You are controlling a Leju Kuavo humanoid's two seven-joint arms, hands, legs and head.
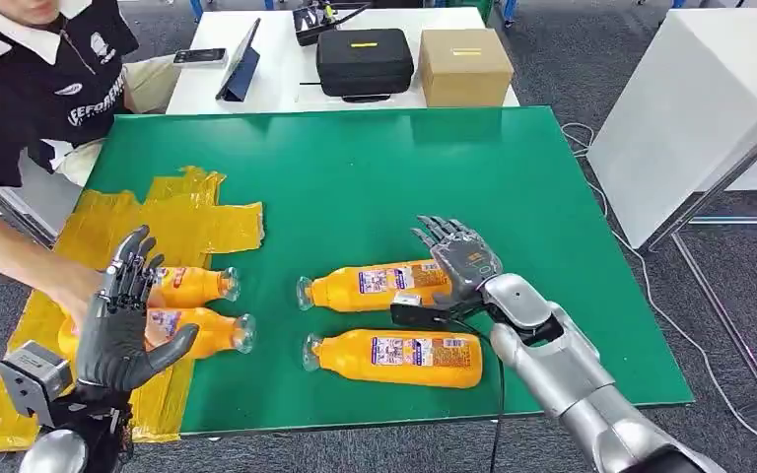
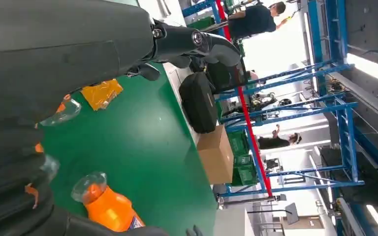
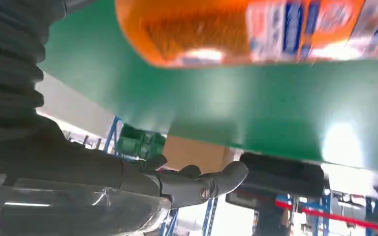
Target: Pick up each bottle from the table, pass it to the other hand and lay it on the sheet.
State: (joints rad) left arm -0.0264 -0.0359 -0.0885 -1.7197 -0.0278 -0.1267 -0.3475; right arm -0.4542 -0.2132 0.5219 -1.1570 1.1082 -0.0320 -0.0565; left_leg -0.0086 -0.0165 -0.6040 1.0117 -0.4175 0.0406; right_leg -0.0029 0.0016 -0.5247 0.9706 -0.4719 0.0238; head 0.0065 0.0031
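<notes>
Four orange bottles lie on their sides on the green table [image 1: 404, 168]. Two of them [image 1: 192, 286] [image 1: 207, 332] rest on the crumpled yellow sheet [image 1: 172, 222] at the left. My left hand [image 1: 123, 320] is raised over them, fingers spread, holding nothing. The other two bottles [image 1: 370, 286] [image 1: 399, 358] lie mid-table, caps to the left. My right hand [image 1: 458, 258] hovers with straight fingers at the base end of the farther one, not closed around it. In the right wrist view that bottle [image 3: 256, 29] passes beside the extended fingers [image 3: 192, 183]. The left wrist view shows a bottle's neck [image 2: 103, 204].
A person sits at the table's far left, one forearm [image 1: 5, 251] reaching onto the sheet beside my left hand. Behind the green table are a black case [image 1: 365, 61], a cardboard box [image 1: 465, 66] and a tablet [image 1: 241, 49]. A white table [image 1: 690, 128] stands to the right.
</notes>
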